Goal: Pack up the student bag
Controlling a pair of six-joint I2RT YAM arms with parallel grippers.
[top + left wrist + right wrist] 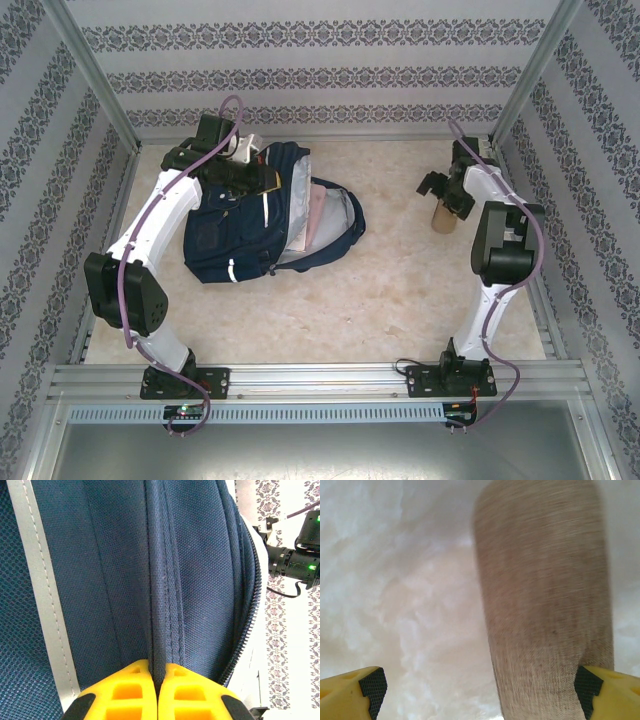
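Observation:
The student bag (230,235), navy with a white stripe (42,595), lies at the table's back left with its main compartment unzipped and its pale lining (325,215) showing. My left gripper (250,180) is at the bag's top end, and in the left wrist view its yellow fingers (134,682) are shut on a fold of the navy fabric (200,580). My right gripper (443,190) hovers open at the back right over a tan fabric-covered roll (441,217). The roll (545,605) lies close to that gripper's right fingertip (586,686), and the gripper (480,690) holds nothing.
Patterned walls and aluminium posts enclose the marble-look table (400,290). A metal rail (320,378) carrying both arm bases runs along the near edge. A white part of my left arm is over the bag's back end. The bag's open zipper (247,630) runs down its right side.

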